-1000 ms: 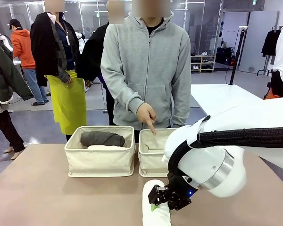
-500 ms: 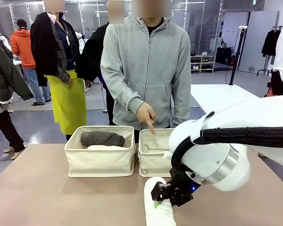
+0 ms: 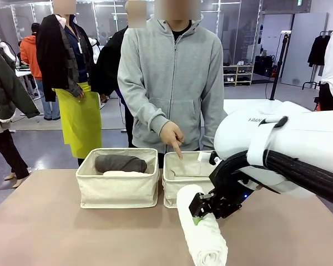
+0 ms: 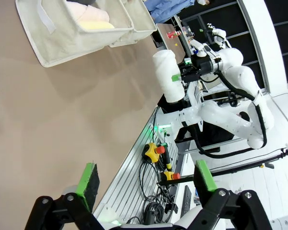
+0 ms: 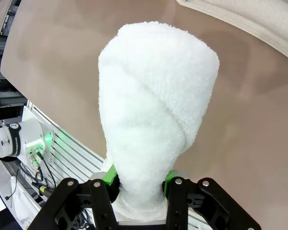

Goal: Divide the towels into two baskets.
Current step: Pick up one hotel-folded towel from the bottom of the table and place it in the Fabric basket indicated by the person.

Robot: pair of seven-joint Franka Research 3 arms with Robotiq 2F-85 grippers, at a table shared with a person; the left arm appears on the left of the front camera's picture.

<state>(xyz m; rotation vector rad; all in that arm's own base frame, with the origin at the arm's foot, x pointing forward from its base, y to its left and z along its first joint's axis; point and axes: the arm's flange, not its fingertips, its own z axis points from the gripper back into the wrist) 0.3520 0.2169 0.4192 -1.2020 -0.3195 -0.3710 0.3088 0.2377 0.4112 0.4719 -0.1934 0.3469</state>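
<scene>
My right gripper (image 3: pixel 201 210) is shut on the white towel (image 3: pixel 204 239), which hangs tilted above the table just in front of the right basket (image 3: pixel 180 191). The right wrist view has that towel (image 5: pixel 158 96) standing up between the green pads of the right gripper (image 5: pixel 140 182). The left basket (image 3: pixel 117 185) holds a dark grey-brown towel (image 3: pixel 121 163) on top of a pale one (image 3: pixel 125 174). From the left wrist, a pink towel (image 4: pixel 84 8) and a yellow towel (image 4: pixel 100 24) show in the nearer basket (image 4: pixel 62 36). My left gripper (image 4: pixel 146 176) is open, over the table's near edge.
A person in a grey hoodie stands behind the baskets, with one hand (image 3: pixel 172 136) pointing down at the right basket. Other people stand farther back on the left. Bare brown tabletop (image 3: pixel 72 233) lies in front of the left basket.
My right gripper has lifted the white towel off the table, up and slightly right, toward the right basket. The person's pointing hand and the baskets have not moved.
</scene>
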